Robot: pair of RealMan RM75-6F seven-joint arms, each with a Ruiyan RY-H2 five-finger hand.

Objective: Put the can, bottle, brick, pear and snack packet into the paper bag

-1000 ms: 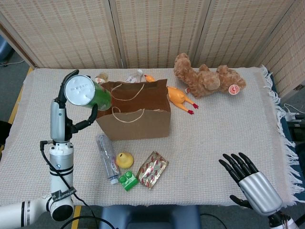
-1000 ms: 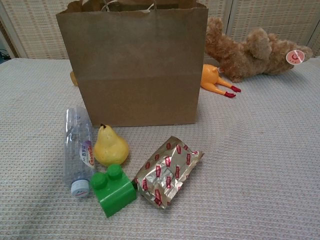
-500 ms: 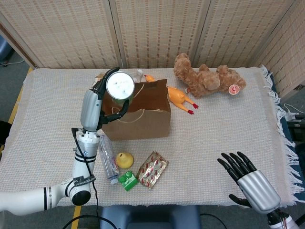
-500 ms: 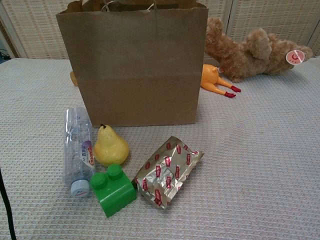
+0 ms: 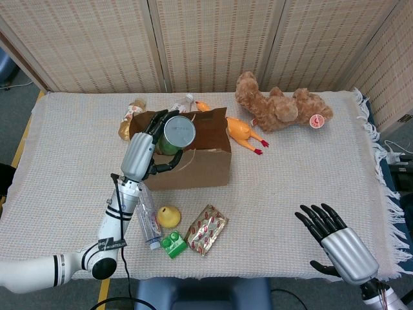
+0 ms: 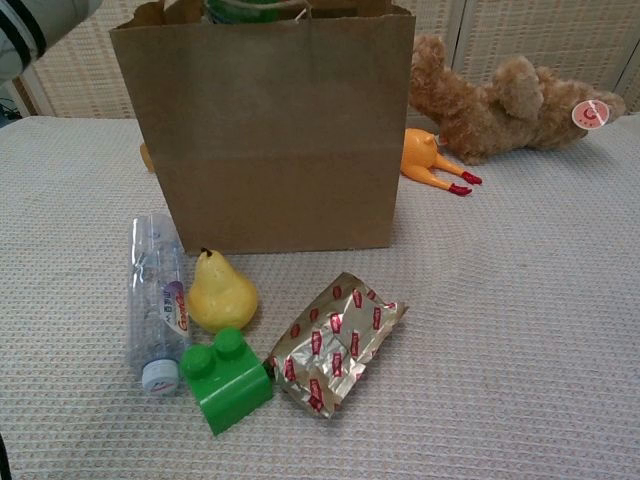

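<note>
My left hand (image 5: 143, 154) grips a green can (image 5: 177, 134) with a silver end, held over the mouth of the brown paper bag (image 5: 193, 165). In the chest view the can (image 6: 250, 10) peeks just above the bag (image 6: 270, 130) rim. In front of the bag lie a clear plastic bottle (image 5: 146, 216), a yellow pear (image 5: 169, 216), a green brick (image 5: 173, 245) and a foil snack packet (image 5: 206, 229). These show closer in the chest view: bottle (image 6: 157, 300), pear (image 6: 220, 293), brick (image 6: 226, 380), packet (image 6: 335, 340). My right hand (image 5: 335, 242) hovers open at the near right, holding nothing.
A brown teddy bear (image 5: 281, 106) and a rubber chicken (image 5: 242, 134) lie right of the bag. Small items (image 5: 132, 111) sit behind the bag at the far side. The woven cloth (image 5: 310, 168) covers the table, with a fringed edge on the right.
My left hand has carried the can rightward and down, from beside the bag's left edge to over its opening. The right hand has barely moved.
</note>
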